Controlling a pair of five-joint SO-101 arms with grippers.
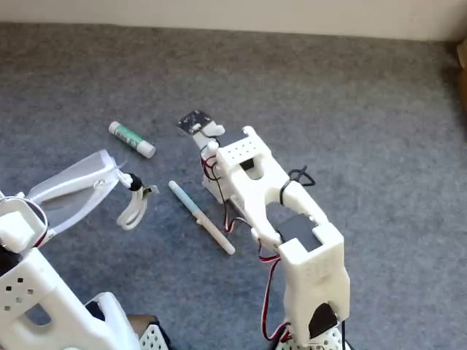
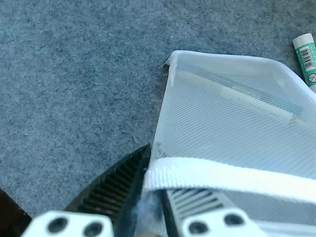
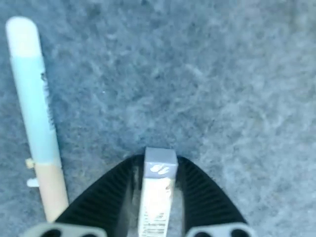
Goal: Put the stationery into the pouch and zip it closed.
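Observation:
A clear mesh pouch (image 1: 76, 186) lies on the grey carpet at the left. My left gripper (image 2: 148, 185) is shut on the white band along the pouch's (image 2: 232, 123) edge. A coiled white cable lies at the pouch's right end. A green-and-white glue stick (image 1: 131, 138) lies beyond the pouch, and its end (image 2: 307, 57) shows past the mesh. A pale blue and cream pen (image 1: 201, 216) lies between the arms. My right gripper (image 3: 159, 165) points down at the carpet beside the pen (image 3: 37, 113), shut on a small white-and-grey rectangular eraser (image 3: 157, 197).
The right arm (image 1: 292, 226) stretches over the middle of the carpet. A small dark square piece (image 1: 193, 122) sits by its far end. A pale wall strip runs along the back. Open carpet extends to the right and far left.

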